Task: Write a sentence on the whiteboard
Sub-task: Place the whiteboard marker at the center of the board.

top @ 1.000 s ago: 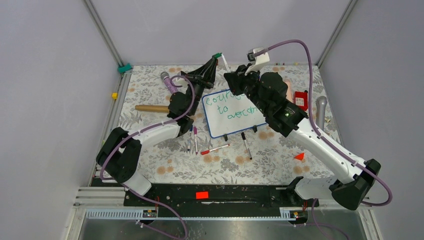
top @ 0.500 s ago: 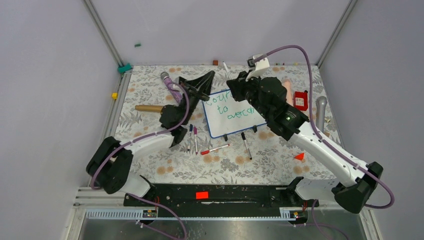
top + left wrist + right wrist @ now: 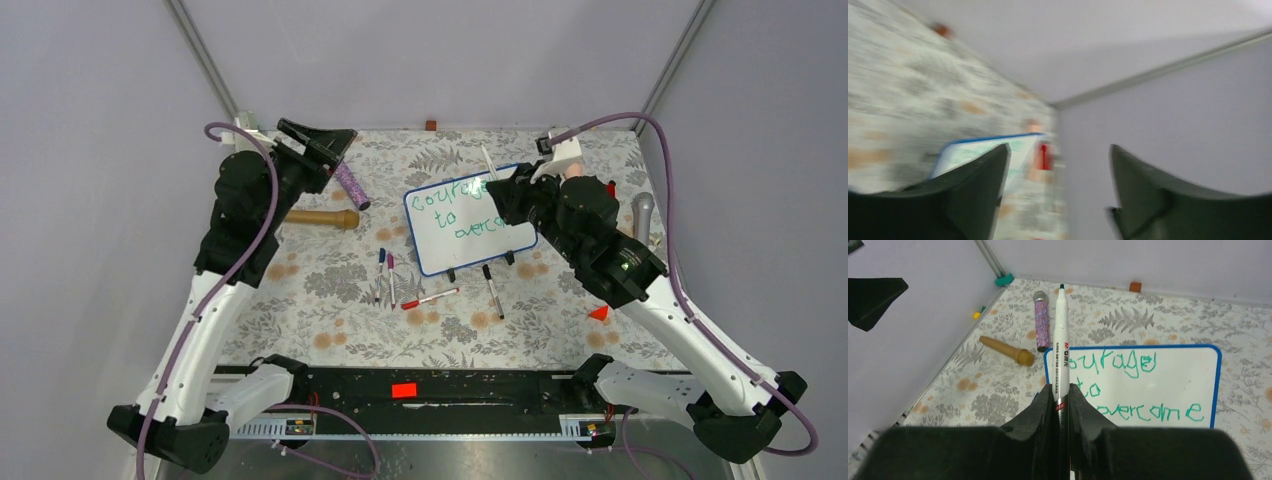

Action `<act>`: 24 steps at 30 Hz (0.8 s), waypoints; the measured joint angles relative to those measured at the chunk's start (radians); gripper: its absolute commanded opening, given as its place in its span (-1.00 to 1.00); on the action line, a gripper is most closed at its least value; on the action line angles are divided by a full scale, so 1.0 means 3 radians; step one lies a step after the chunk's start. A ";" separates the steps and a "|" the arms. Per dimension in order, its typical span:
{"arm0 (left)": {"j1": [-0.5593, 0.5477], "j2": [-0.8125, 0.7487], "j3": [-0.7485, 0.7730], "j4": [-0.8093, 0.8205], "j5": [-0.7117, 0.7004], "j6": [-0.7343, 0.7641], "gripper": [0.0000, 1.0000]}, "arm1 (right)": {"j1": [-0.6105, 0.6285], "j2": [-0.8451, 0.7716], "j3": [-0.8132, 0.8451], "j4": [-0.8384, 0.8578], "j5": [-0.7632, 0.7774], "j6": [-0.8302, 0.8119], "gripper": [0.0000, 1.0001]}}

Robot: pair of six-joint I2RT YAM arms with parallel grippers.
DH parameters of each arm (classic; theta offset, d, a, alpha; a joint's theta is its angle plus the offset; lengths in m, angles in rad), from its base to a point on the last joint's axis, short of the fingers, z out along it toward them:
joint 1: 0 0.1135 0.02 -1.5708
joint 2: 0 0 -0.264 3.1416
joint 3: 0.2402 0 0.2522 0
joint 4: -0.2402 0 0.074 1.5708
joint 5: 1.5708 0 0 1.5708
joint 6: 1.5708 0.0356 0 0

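The right end effector (image 3: 1060, 390), closed tight on a white green-tipped marker (image 3: 1061, 335), hovered over the blue-framed white whiteboard (image 3: 1173, 385) with its green handwritten sentence (image 3: 1148, 413), lying mid floral surface (image 3: 993, 390). The left end effector (image 3: 1058, 165) gaped empty above the far-left corner.

One whiteboard (image 3: 440, 250), one purple glitter cylinder (image 3: 351, 186), one wooden handle (image 3: 315, 217).

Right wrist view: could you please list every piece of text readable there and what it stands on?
"ourage", green handwriting on the small blue-framed whiteboard, first letter behind the white marker pen.
"to", same board.
"overcome", same board.
"M&G", on that pen; its other print is too small to read.
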 measured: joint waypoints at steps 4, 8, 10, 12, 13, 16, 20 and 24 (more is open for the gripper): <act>0.0074 -0.0064 0.0256 -0.0968 -0.0582 0.0707 0.97 | 0.0000 0.0000 -0.0017 -0.0159 -0.0102 0.0043 -1.00; 0.0198 -0.0118 0.0257 -0.1586 -0.0968 0.1125 0.97 | -0.0003 0.0013 -0.0015 -0.0276 -0.0243 0.0065 -1.00; 0.0237 -0.0130 0.0257 -0.1736 -0.1011 0.1239 0.98 | -0.0003 0.0022 -0.0015 -0.0352 -0.0327 0.0062 -1.00; 0.0251 -0.0153 0.0226 -0.1798 -0.0963 0.1338 0.97 | -0.0003 0.0023 -0.0032 -0.0413 -0.0418 0.0043 -1.00; 0.0252 -0.0167 0.0195 -0.1804 -0.0896 0.1375 0.93 | -0.0003 0.0023 -0.0048 -0.0435 -0.0449 0.0023 -1.00; 0.0258 -0.0167 0.0083 -0.1780 -0.0579 0.1434 0.79 | -0.0005 0.0009 -0.0211 -0.0486 -0.0636 -0.0065 -1.00; 0.0258 -0.0031 -0.0140 -0.1722 -0.0055 0.1443 0.72 | -0.0023 0.0019 -0.0605 -0.0551 -0.1143 -0.0177 -1.00; 0.0240 0.0174 -0.0432 -0.1699 0.0342 0.1383 0.71 | -0.0070 0.0320 -0.0880 -0.0559 -0.1781 -0.0169 -1.00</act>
